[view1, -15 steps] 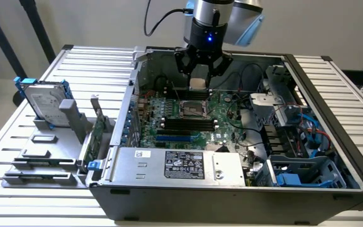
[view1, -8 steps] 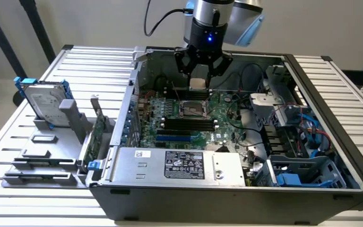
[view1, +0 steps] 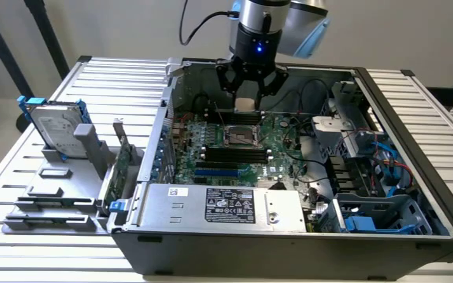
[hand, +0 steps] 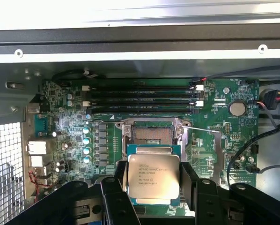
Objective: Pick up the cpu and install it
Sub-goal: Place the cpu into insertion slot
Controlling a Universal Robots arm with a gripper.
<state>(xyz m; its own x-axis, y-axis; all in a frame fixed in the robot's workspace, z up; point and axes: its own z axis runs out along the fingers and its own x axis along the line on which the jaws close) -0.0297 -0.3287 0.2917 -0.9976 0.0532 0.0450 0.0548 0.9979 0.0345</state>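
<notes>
My gripper (view1: 246,94) hangs inside the open computer case (view1: 289,247), shut on the cpu (view1: 245,104), a small square chip with a dull silver top. The chip hangs above the green motherboard (view1: 278,162), just behind the open cpu socket (view1: 240,137) and not touching it. In the wrist view the cpu (hand: 153,176) sits flat between the black fingers (hand: 192,185) of my gripper (hand: 153,190), printed side up. The empty socket (hand: 151,135), its metal frame swung open, lies just beyond the chip's edge.
A grey box with a black-and-white label (view1: 226,203) fills the case's near side. Memory slots (view1: 235,154) lie beside the socket. Drive bays with blue cables (view1: 380,165) stand at the exterior view's right. A hard drive with blue brackets (view1: 53,127) rests in a grey stand (view1: 53,197) outside the case.
</notes>
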